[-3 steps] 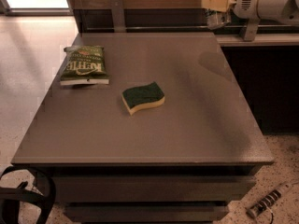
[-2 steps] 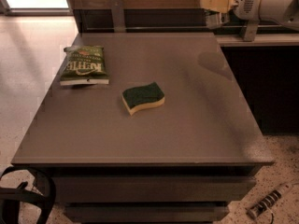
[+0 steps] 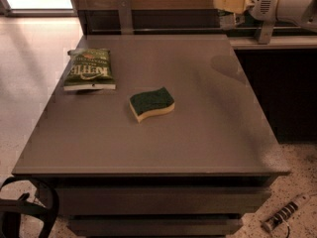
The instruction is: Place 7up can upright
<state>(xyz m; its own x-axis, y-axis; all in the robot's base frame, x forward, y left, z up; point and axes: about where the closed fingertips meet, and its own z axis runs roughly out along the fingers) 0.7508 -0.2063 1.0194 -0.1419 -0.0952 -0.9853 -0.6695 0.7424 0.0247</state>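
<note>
My gripper (image 3: 231,2) is at the top right, above the far right corner of the grey table (image 3: 163,148). Its cream fingers (image 3: 233,2) are closed around the 7up can (image 3: 227,20). The can's pale, silvery body shows above and below the front finger and looks roughly upright. It is held in the air above the table's back edge. The white arm reaches in from the right edge of the view. Most of the can is hidden behind the finger.
A green snack bag (image 3: 89,69) lies flat at the table's far left. A green and yellow sponge (image 3: 151,103) lies near the middle. A dark counter (image 3: 277,83) adjoins the table's right side. A power strip (image 3: 287,213) lies on the floor at the lower right.
The gripper with the can has barely shifted at the far right corner. The bag and the sponge have not moved.
</note>
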